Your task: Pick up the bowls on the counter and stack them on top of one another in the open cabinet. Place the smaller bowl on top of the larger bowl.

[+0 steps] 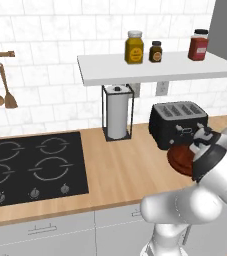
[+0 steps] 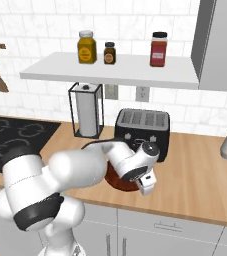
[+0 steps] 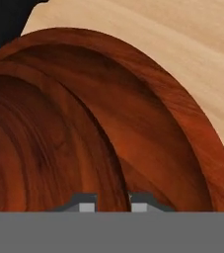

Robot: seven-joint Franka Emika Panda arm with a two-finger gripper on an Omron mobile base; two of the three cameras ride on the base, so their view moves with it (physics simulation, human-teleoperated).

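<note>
The gripper has its two tips drawn close together on either side of the thin rim of the smaller bowl, pinching that wall from above – a sensible hold, since a shallow glossy bowl offers little else to grasp. The smaller bowl sits nested inside the larger bowl, whose wider rim curves round it, so the pair appear stacked. They are down on the counter and not on the open cabinet. The hand view gives the grip and the nesting. The left base view places the reddish-brown bowls just in front of the black toaster, half hidden by the wrist, and shows three jars standing along the shelf above. The right base view shows the forearm bent low over the bowls – there the two cannot be told apart.
</note>
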